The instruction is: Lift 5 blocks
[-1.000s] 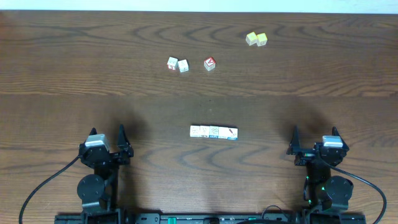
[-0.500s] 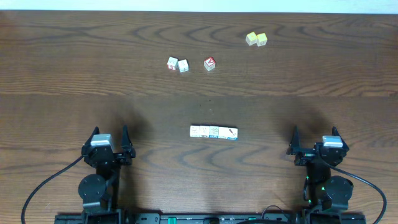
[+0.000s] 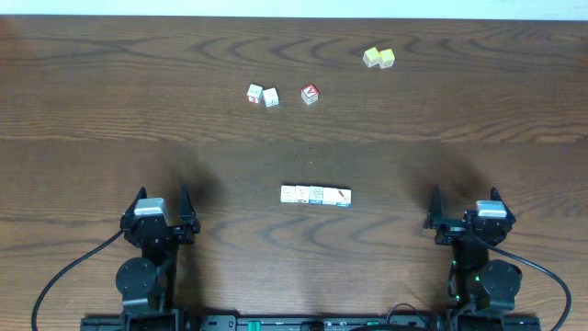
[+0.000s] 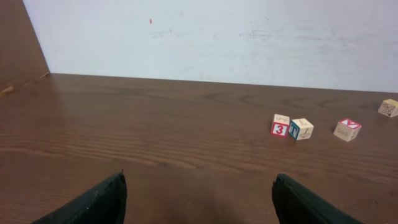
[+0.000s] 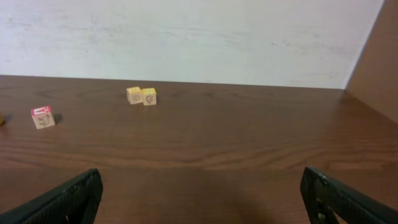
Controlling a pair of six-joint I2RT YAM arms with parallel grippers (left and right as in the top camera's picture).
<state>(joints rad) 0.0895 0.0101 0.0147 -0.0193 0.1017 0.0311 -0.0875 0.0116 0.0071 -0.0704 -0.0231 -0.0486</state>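
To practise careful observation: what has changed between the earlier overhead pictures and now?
The left fingers shifted slightly inward, toward the centre, open and holding nothing. The right fingers, the row of blocks and the scattered cubes stayed put.

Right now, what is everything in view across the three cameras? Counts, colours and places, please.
row of blocks: seemingly five, whitish with small prints, touching in a line, table centre.
pair of printed cubes: two, whitish, red and teal sides, far side, left of centre.
red-topped cube: one, right of that pair.
yellow cubes: two, touching, far right.
table: one, dark brown wood.
left gripper: one, black, open, empty, near edge.
right gripper: one, black, open, empty, near edge.
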